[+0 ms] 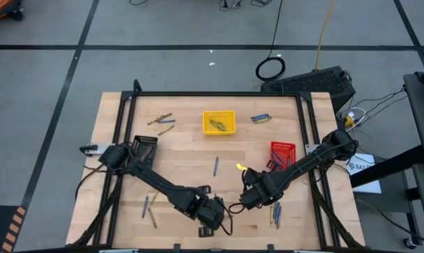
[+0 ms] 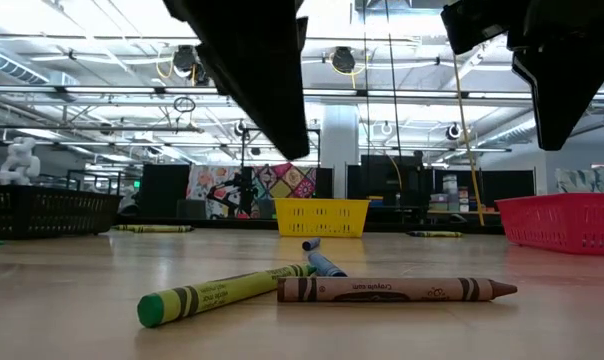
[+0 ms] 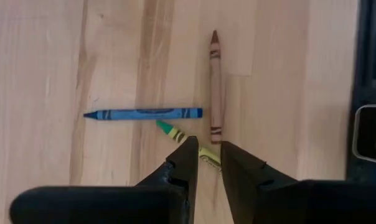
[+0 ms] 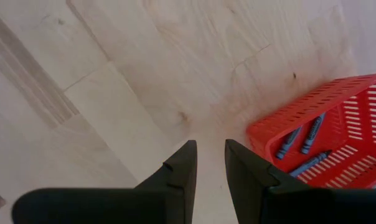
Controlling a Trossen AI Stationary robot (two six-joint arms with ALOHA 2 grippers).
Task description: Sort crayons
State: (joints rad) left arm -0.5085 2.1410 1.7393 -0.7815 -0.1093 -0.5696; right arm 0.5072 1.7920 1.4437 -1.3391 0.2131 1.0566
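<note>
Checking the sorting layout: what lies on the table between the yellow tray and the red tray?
In the high view, a small cluster of crayons lies between the yellow tray and the red tray; otherwise bare wood.

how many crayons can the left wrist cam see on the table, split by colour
blue paper-wrapped wax crayon: 1
brown paper-wrapped wax crayon: 1
yellow-green paper-wrapped wax crayon: 1
total: 3
</note>
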